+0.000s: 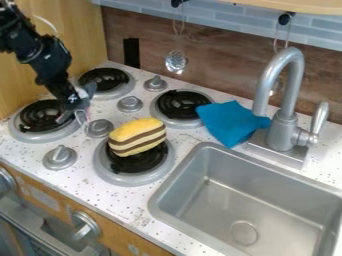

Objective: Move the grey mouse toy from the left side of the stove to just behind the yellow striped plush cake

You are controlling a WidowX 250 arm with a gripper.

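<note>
The black gripper [76,106] hangs at the left over the stove, beside the right edge of the left burner [43,119]. Grey pieces and a thin pale loop [82,119] show at its lower end; whether it holds anything is unclear. To its lower right, a yellow plush piece with brown and cream stripes [137,136] lies on the front burner [133,167], apart from the gripper. A blue cloth [232,121] lies crumpled between the back right burner [182,106] and the faucet [286,112], partly against the faucet's base.
Another burner [107,81] sits behind the gripper. Grey knobs [129,104] stand up between the burners. The metal sink [244,200] fills the lower right, with its faucet arching high behind it. A small strainer [176,62] hangs at the back wall; a wooden panel borders the left.
</note>
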